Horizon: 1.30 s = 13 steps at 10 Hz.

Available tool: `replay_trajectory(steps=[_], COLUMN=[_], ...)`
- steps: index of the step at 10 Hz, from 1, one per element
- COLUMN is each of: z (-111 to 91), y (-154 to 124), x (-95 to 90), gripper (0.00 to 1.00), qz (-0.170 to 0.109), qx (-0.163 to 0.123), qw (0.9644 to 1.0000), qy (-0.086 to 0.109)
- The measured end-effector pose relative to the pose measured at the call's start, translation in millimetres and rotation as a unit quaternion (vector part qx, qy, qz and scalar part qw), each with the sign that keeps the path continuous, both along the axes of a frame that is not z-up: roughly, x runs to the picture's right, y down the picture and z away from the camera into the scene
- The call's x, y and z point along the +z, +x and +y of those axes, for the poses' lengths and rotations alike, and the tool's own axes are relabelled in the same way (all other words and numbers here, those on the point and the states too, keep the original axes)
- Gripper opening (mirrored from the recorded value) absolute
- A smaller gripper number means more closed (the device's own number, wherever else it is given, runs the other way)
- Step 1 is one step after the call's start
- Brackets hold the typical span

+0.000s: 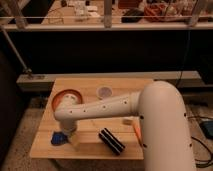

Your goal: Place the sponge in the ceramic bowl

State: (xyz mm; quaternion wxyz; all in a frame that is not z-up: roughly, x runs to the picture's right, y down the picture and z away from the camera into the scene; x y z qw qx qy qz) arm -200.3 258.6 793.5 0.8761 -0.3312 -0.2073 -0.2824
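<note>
- gripper [73,139] mostly hidden under the wrist, only a pale stub shows at the low left end of the arm; open or closed: cannot tell
- whether the gripper touches the sponge [58,138]: cannot tell, the two blur together at the edge
- ceramic bowl [60,98] partly covered, the arm's bend crosses its 5 o'clock side; only the orange inside and the rim from 9 through 12 to 3 o'clock show
- orange object [137,131] by the arm's thick part, mostly hidden, kind unclear
- small pale item [128,121] just under the forearm, too small to name
- sponge lies on the wooden table [120,84] near the front left corner, at 9 o'clock of the gripper, just beside it
- sponge is outside the bowl; the bowl is at 12 o'clock of the sponge, apart from it, with the arm's bend between
- arm [105,107]: big white shoulder fills the lower right, the forearm runs across the table toward 9 o'clock, bends next to the bowl, and the wrist drops toward 6 o'clock to the tabletop
- small translucent cup [104,91] at 12 o'clock of the forearm, clear of it
- black striped block [112,142] at 3 o'clock of the gripper, near the front edge, apart from it
</note>
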Motion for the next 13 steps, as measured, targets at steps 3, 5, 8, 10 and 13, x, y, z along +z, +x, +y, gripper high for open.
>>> replay_trajectory(steps=[3, 5, 8, 10, 13], z=[4, 7, 11, 13, 17], y=[-4, -7, -13, -14, -17], x=[2.9, 5.8, 7.3, 10.3, 12.3], gripper=[0.80, 0.80, 0.80, 0.80, 0.80], qz=[-0.004, -0.006, -0.010, -0.012, -0.014], qx=[-0.005, -0.007, -0.011, -0.013, -0.015], qw=[1.0000, 0.9999, 0.9999, 0.9998, 0.9997], qy=[-0.002, -0.004, -0.006, -0.008, -0.010])
